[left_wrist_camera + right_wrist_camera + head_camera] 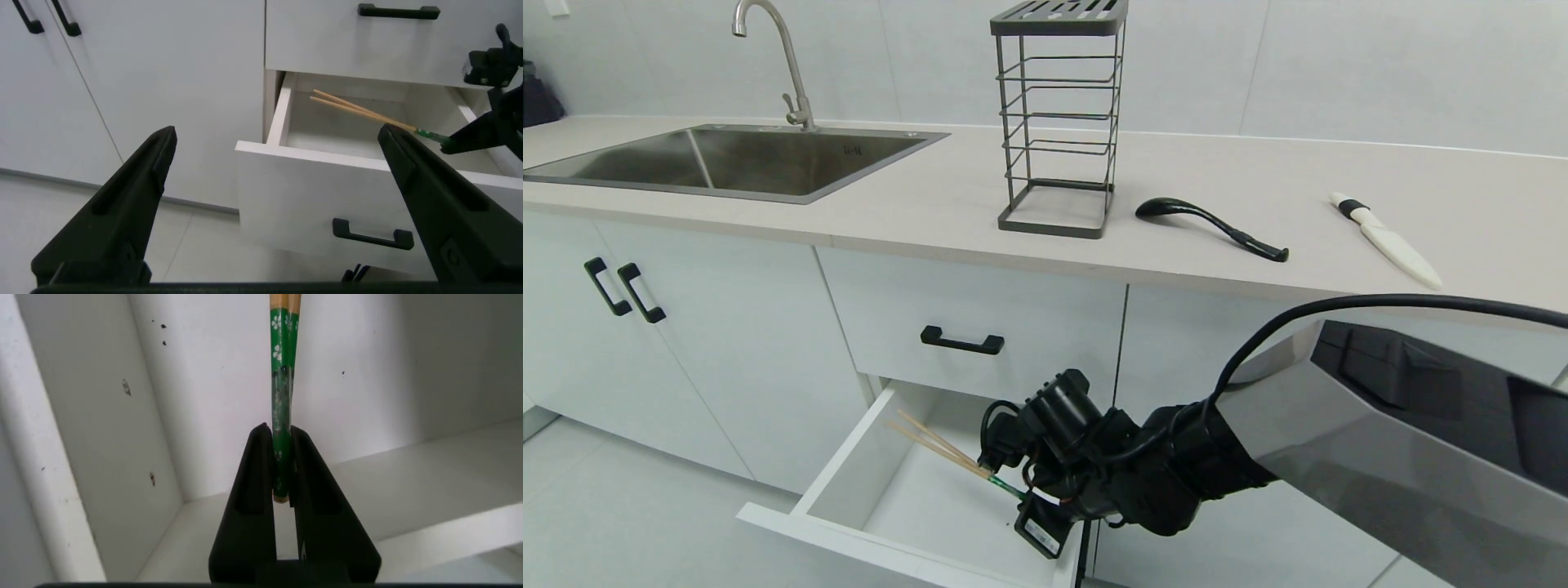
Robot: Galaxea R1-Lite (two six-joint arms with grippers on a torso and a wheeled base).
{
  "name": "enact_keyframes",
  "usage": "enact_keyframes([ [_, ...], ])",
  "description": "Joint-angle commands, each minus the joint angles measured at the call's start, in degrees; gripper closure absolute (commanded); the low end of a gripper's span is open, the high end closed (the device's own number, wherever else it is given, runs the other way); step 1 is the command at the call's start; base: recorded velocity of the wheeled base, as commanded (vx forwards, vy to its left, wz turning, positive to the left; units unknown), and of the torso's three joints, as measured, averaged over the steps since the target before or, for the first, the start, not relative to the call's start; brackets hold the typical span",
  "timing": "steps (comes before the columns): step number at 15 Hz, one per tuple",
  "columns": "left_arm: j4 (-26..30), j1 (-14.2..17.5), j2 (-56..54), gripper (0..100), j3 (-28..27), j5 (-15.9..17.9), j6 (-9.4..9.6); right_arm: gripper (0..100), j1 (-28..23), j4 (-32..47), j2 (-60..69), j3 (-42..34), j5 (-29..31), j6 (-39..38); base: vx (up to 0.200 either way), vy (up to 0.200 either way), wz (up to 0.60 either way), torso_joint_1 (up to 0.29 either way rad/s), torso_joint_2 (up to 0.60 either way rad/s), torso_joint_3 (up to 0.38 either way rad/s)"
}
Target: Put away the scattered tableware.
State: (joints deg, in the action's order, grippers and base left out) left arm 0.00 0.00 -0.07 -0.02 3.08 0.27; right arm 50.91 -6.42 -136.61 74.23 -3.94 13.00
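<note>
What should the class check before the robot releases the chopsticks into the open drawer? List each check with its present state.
1. Drawer pulled open: ok.
2. Chopsticks clamped in right tool: ok.
3. Chopsticks above drawer's inside: ok.
4. Left tool open, outside drawer: ok.
5. Drawer floor under chopsticks free: cannot tell, partly hidden.
6. Ladle and knife put away: not ok, both on counter.

The chopsticks (282, 392) have a pale wood colour, and their one end is green with small white flowers on it. The fingers (249, 490) of the right gripper (282, 437) are black. The drawer (845, 457) is white, the ladle (1221, 224) is fully black, the knife (1387, 239) is cream-white (with one black band), the rack (1054, 28) is dark grey, and the tabletop (931, 196) is light beige.
</note>
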Motion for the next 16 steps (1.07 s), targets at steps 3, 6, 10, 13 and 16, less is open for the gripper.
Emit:
enact_keyframes([
  [3, 0.00, 0.00, 0.07, 0, 0.02, -0.01, 0.00, 100, 0.60, 1.15, -3.31, 3.91, 0.77, 0.01, 0.000, 0.000, 0.00, 0.000, 0.00, 0.000],
  [6, 0.00, 0.00, 0.07, 0, 0.02, -0.01, 0.00, 100, 0.68, 3.70, -5.42, 7.86, 3.23, 0.01, 0.000, 0.000, 0.00, 0.000, 0.00, 0.000],
  [10, 0.00, 0.00, 0.07, 0, 0.02, -0.01, 0.08, 100, 1.21, 5.63, -7.97, 11.90, 3.32, 0.01, 0.000, 0.000, 0.00, 0.000, 0.00, 0.000],
  [13, 0.00, 0.00, 0.07, 0, 0.02, -0.01, 0.00, 100, 1.74, 7.13, -9.99, 13.75, 3.32, 0.45, 0.000, 0.000, 0.00, 0.000, 0.00, 0.000],
  [16, 0.00, 0.00, 0.07, 0, 0.02, -0.01, 0.00, 100, 2.18, 7.22, -10.43, 13.93, 3.32, 0.80, 0.000, 0.000, 0.00, 0.000, 0.00, 0.000],
])
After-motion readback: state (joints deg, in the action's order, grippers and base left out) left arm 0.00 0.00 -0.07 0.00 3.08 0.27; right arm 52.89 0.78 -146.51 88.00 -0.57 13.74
